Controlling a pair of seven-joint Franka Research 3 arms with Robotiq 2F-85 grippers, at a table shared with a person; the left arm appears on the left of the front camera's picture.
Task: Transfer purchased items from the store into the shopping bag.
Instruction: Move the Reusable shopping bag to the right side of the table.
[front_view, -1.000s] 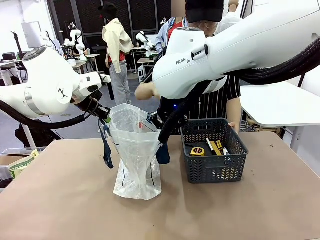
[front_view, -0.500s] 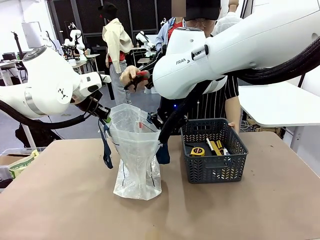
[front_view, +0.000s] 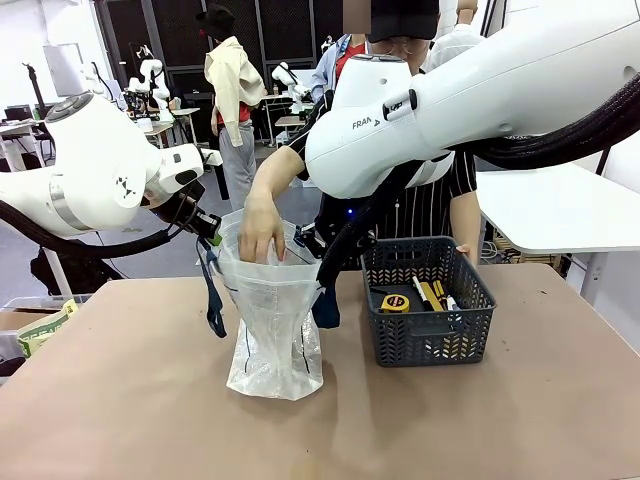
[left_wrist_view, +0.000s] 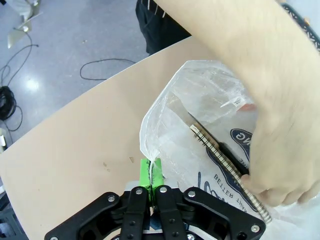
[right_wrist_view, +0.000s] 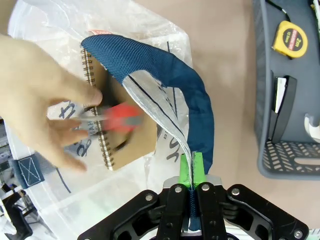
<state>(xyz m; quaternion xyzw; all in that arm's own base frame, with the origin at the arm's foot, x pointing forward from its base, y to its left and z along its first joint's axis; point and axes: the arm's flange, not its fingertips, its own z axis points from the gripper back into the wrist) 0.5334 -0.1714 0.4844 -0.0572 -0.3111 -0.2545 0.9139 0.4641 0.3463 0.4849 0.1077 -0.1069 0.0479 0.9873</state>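
Note:
The shopping bag (front_view: 271, 320), clear plastic with a navy strap (right_wrist_view: 170, 80), stands open mid-table. My left gripper (left_wrist_view: 151, 172) is shut on its rim on one side, also seen at the bag's left edge (front_view: 213, 236). Pinched on the opposite rim by the strap, my right gripper (right_wrist_view: 191, 170) is shut too. A person's hand (front_view: 262, 232) reaches into the bag mouth with a blurred red-and-silver item (right_wrist_view: 117, 116), over a tan spiral notebook (right_wrist_view: 127, 137). The store, a dark grey basket (front_view: 428, 330), sits to the right and holds a yellow tape measure (front_view: 394, 301) and other small items.
The person stands at the far side, the other hand on the basket's far rim (front_view: 465, 252). My big right arm (front_view: 480, 90) crosses above the basket. Bare tan table (front_view: 120, 400) lies in front of the bag and basket.
The person's hand, raised behind the bag with a red-handled item half a second ago, has come down into the bag mouth. Both grippers and the bag have stayed put.

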